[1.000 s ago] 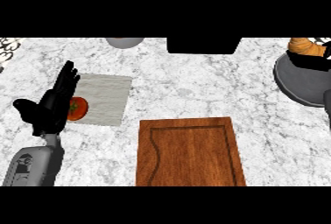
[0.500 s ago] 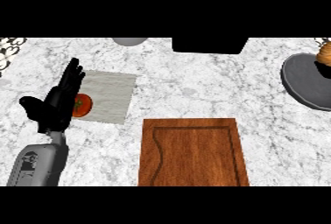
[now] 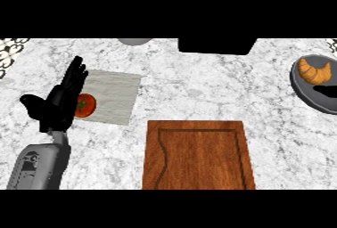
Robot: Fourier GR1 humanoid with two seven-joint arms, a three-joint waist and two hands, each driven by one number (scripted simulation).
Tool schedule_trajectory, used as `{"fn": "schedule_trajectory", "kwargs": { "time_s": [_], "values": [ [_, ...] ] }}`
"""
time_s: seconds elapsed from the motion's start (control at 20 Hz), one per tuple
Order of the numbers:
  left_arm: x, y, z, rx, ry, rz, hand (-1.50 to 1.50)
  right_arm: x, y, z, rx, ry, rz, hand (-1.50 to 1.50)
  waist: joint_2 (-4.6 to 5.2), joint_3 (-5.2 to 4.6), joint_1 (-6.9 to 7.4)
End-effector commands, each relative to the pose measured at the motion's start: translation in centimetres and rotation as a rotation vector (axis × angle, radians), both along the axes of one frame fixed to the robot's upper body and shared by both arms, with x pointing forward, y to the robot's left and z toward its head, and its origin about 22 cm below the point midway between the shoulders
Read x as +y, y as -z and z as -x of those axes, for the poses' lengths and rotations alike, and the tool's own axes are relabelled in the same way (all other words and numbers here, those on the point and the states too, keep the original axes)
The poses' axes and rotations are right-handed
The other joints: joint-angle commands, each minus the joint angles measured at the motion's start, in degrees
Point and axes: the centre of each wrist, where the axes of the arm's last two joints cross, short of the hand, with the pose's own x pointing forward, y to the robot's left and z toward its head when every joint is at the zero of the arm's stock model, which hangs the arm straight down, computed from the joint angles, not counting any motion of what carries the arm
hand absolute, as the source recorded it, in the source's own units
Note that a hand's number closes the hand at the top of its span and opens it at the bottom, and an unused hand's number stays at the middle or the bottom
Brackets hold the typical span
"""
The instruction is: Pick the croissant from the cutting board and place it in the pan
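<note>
The croissant (image 3: 314,71) is seen as a golden-brown crescent with ridged segments, lying in the dark grey round pan (image 3: 304,91) at the right edge of the view. The wooden cutting board (image 3: 199,155), reddish-brown with a grooved border, is set low in the middle, well apart from the pan. A pale grey cloth (image 3: 115,95) is spread on the white marbled counter (image 3: 197,84) at the left, and a red tomato (image 3: 84,105) rests at its left edge. The left hand (image 3: 58,103), black, is held open with fingers straight, partly covering the tomato. The right hand is only partly shown, at the right edge.
</note>
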Motion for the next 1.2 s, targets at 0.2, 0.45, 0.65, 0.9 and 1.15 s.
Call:
{"fn": "schedule_trajectory", "kwargs": {
  "time_s": [0.2,0.45,0.65,0.9,1.15],
  "values": [
    [0.5,0.7,0.5,-0.003,-0.012,0.010,0.00,-0.7,1.2,1.0,-0.145,-0.051,-0.072,-1.50,-0.04,-0.02,0.14],
    [0.5,1.1,1.2,0.022,-0.022,0.005,0.00,-1.6,1.6,2.0,-0.391,0.011,-0.110,-1.50,-0.94,-0.12,-1.58],
    [0.5,-0.1,-0.3,0.012,-0.031,0.017,0.00,-1.7,2.9,2.8,-0.443,-0.041,-0.248,-1.50,-1.44,-0.35,-3.19],
    [2.5,2.5,1.4,0.037,-0.093,0.001,0.00,-3.7,5.5,6.7,-0.482,-0.204,-0.377,-1.50,-2.29,-0.59,-5.16],
    [4.4,0.6,2.9,0.046,-0.103,-0.015,0.00,-6.3,3.9,9.3,-0.498,-0.231,-0.369,-1.50,-2.89,-0.75,-5.84]
  ]
}}
